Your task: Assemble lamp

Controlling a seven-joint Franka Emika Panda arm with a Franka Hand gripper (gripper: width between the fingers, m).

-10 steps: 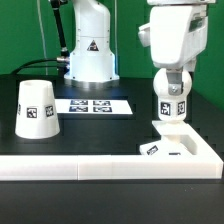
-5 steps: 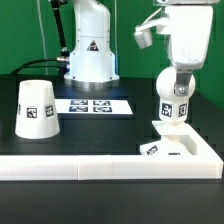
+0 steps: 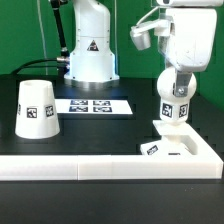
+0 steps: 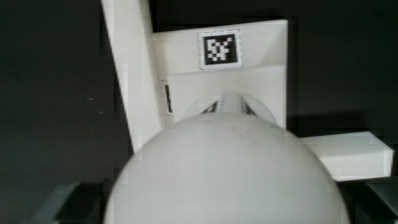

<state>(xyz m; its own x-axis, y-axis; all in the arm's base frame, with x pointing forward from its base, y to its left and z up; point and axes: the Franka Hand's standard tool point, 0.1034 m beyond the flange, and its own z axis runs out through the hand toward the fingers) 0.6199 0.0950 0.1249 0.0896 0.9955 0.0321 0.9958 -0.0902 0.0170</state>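
The white bulb (image 3: 169,112) stands upright on the flat square base (image 3: 185,147) at the exterior view's right, against the white rail. My gripper (image 3: 173,84) is shut on the bulb's round head from above. In the wrist view the bulb (image 4: 222,165) fills the middle between my fingers; beyond it lies the base (image 4: 253,75) with its tag. The cup-like shade (image 3: 36,108) stands wide end down at the exterior view's left, far from my gripper.
The marker board (image 3: 95,104) lies flat in the middle, in front of the white robot pedestal (image 3: 88,52). A long white rail (image 3: 80,167) runs along the table's front edge and also shows in the wrist view (image 4: 128,70).
My hand has turned above the bulb and its body has swung toward the exterior view's right. The bulb stays on the base. The shade has not moved.
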